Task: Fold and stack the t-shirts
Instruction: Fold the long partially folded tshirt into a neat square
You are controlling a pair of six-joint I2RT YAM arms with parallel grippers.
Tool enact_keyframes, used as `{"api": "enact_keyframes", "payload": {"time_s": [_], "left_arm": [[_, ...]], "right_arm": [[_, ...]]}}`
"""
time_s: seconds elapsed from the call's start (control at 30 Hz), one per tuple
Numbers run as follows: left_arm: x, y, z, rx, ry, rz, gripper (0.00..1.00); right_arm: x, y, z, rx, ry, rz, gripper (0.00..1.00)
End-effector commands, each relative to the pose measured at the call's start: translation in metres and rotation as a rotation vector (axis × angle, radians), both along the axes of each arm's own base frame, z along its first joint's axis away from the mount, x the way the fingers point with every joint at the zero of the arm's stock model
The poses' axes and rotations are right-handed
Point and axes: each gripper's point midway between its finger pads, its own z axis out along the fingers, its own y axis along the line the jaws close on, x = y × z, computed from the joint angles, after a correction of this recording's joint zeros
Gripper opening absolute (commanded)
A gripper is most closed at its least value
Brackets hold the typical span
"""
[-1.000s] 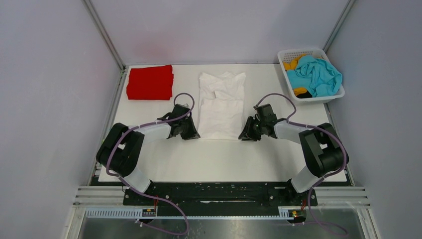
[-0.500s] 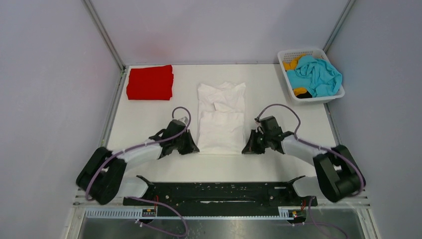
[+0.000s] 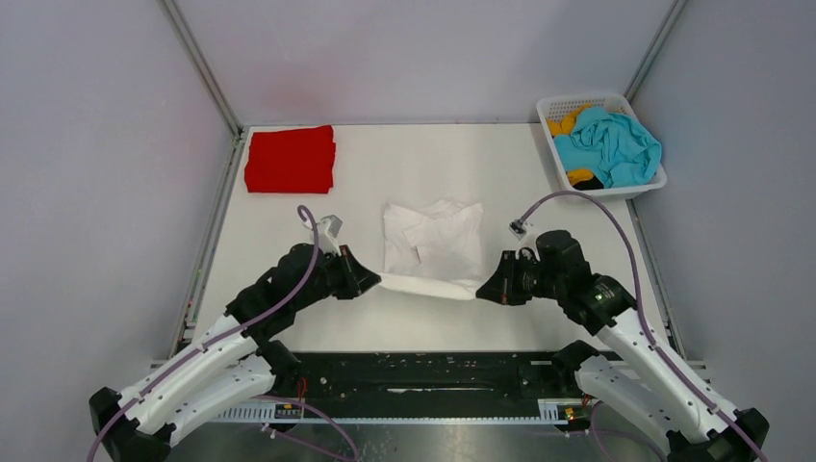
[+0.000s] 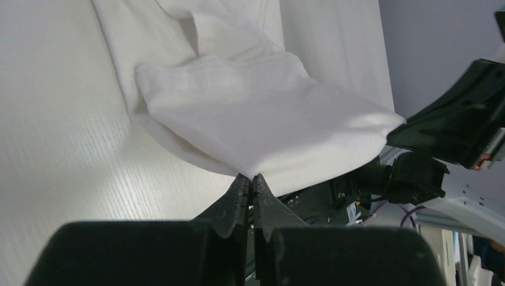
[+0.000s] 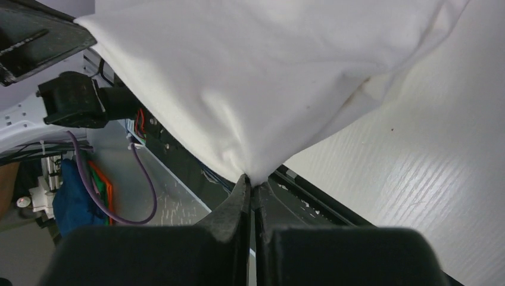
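Observation:
The white t-shirt (image 3: 433,245) lies partly folded in the middle of the table, its near edge lifted. My left gripper (image 3: 373,283) is shut on the shirt's near left corner (image 4: 250,161). My right gripper (image 3: 481,291) is shut on the near right corner (image 5: 253,161). The cloth hangs stretched between them above the table. A red t-shirt (image 3: 290,159) lies folded at the back left. A teal t-shirt (image 3: 610,144) and an orange-yellow one (image 3: 564,122) lie crumpled in the basket.
A white plastic lattice basket (image 3: 577,102) stands at the back right corner. Grey walls close in the table (image 3: 539,221) on three sides. The black arm mounting rail (image 3: 423,371) runs along the near edge.
Both grippers have pulled back toward the near edge and risen, lifting the white shirt's near edge. The shirt has been dragged nearer and has bunched shorter.

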Motion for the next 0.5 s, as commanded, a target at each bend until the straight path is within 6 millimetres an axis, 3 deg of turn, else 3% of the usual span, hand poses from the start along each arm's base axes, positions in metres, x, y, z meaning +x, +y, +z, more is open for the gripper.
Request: {"api": "enact_keyframes", "payload": {"time_s": [0.0, 0.13, 0.27, 0.47], "left_arm": [[0.037, 0.015, 0.038, 0.064, -0.121, 0.156, 0.0], [0.07, 0.021, 0.058, 0.111, -0.177, 0.249, 0.0], [0.108, 0.022, 0.057, 0.14, -0.171, 0.298, 0.0], [0.161, 0.018, 0.05, 0.167, -0.148, 0.312, 0.0]], "right_arm": [[0.021, -0.008, 0.019, -0.073, -0.07, -0.055, 0.03], [0.056, -0.008, 0.029, -0.071, -0.101, -0.125, 0.07], [0.09, -0.013, 0.039, -0.079, -0.122, -0.181, 0.06], [0.133, -0.024, 0.031, -0.147, -0.088, -0.24, 0.06]]}}
